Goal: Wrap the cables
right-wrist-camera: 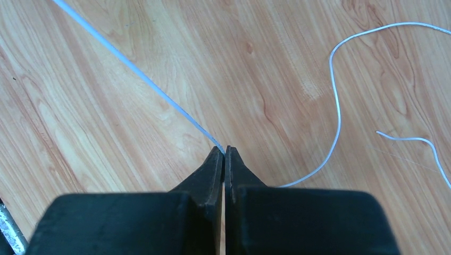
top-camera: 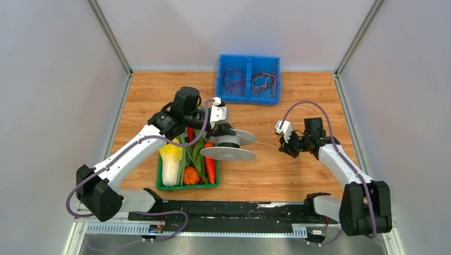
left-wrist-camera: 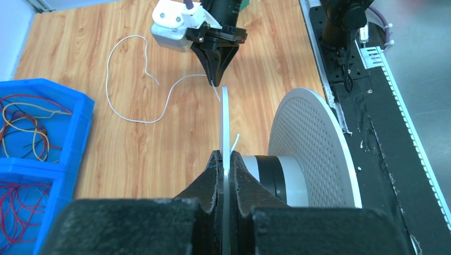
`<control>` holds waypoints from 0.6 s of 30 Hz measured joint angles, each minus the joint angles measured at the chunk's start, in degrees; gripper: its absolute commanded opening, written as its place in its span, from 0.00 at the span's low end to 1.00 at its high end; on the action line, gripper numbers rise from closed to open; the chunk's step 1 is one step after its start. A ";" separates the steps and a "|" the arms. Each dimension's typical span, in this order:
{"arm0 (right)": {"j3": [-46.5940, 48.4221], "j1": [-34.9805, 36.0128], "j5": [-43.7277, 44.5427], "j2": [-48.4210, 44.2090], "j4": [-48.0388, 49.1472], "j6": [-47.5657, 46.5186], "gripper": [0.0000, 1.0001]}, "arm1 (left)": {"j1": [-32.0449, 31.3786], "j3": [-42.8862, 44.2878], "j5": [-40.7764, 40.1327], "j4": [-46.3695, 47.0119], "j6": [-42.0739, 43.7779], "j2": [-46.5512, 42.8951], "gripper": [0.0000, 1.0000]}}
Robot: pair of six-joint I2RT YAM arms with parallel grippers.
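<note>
Currently the left gripper (left-wrist-camera: pixel 224 157) is clamped tight on the spool (top-camera: pixel 230 154) – its black fingers (left-wrist-camera: pixel 205 183) pinch one thin flange, which the left wrist view shows edge-on. The spool's other flange, pale and dotted with small holes, faces off to the side, with the dark hub between the two. From above, the spool sits just right of the green tray (top-camera: pixel 186 187) of vegetables, over the wooden table (top-camera: pixel 266 175).

Right gripper (right-wrist-camera: pixel 225 151) is pinched shut on the white wire (right-wrist-camera: pixel 138 74). From the closed tips the wire runs in a straight, taut line toward the spool. Past the grip, the rest of the wire lies slack on the table in loose curves – free end resting on the wood.

A blue bin (top-camera: pixel 248 100) at the far edge holds small coils of coloured wire in two compartments, well apart from both arms.
</note>
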 measured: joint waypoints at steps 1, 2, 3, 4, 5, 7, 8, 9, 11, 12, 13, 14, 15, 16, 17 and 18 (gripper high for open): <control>0.00 -0.20 -0.15 -0.13 -0.13 -0.31 0.00 | 0.09 0.00 -0.13 0.07 -0.17 0.00 0.00; 0.00 -0.33 -0.31 -0.26 -0.22 -0.50 0.00 | 0.15 0.00 -0.15 0.17 -0.39 0.00 0.00; 0.00 -0.42 -0.39 -0.26 -0.31 -0.63 0.00 | 0.17 0.00 -0.15 0.39 -0.70 0.00 0.00; 0.00 -0.50 -0.57 -0.26 -0.39 -0.79 0.00 | 0.20 -0.02 -0.15 0.61 -0.98 0.00 0.00; 0.00 -0.57 -0.66 -0.26 -0.48 -0.85 0.00 | 0.24 -0.04 -0.17 0.83 -1.33 0.00 0.00; 0.00 -0.76 -0.96 -0.26 -0.55 -1.01 0.00 | 0.42 -0.09 -0.31 1.33 -2.34 0.00 0.00; 0.00 -0.79 -1.07 -0.26 -0.55 -0.98 0.00 | 0.50 -0.09 -0.39 1.73 -3.04 0.00 0.00; 0.09 -0.92 -1.33 -0.26 -0.63 -0.92 0.00 | 0.57 -0.11 -0.74 2.43 -4.24 0.00 0.00; 0.63 -1.03 -1.60 -0.26 -0.85 -0.24 0.00 | 0.76 -0.11 -1.68 4.52 -8.07 0.00 0.00; 1.31 -1.16 -1.70 -0.26 -1.05 0.39 0.00 | 0.85 -0.11 -2.16 5.92 -10.34 0.02 0.00; 2.12 -1.29 -1.73 -0.26 -1.09 1.36 0.00 | 1.05 0.09 -3.06 7.69 -13.51 0.11 0.00; 3.28 -1.51 -1.70 -0.26 -1.07 2.78 0.00 | 1.27 0.79 -3.96 8.74 -16.65 0.46 0.00; 4.15 -1.68 -1.70 -0.26 -0.87 3.78 0.00 | 1.46 2.25 -5.22 9.46 -20.15 1.14 0.00; 5.60 -1.81 -1.77 -0.26 -0.55 5.66 0.00 | 1.68 3.96 -6.45 10.08 -23.37 2.01 0.00; 6.49 -1.88 -1.79 -0.26 -0.20 6.80 0.00 | 2.01 6.10 -7.82 11.06 -27.04 3.10 0.00; 7.78 -2.01 -1.95 -0.26 0.55 8.72 0.00 | 2.49 8.48 -9.46 12.46 -31.19 4.37 0.00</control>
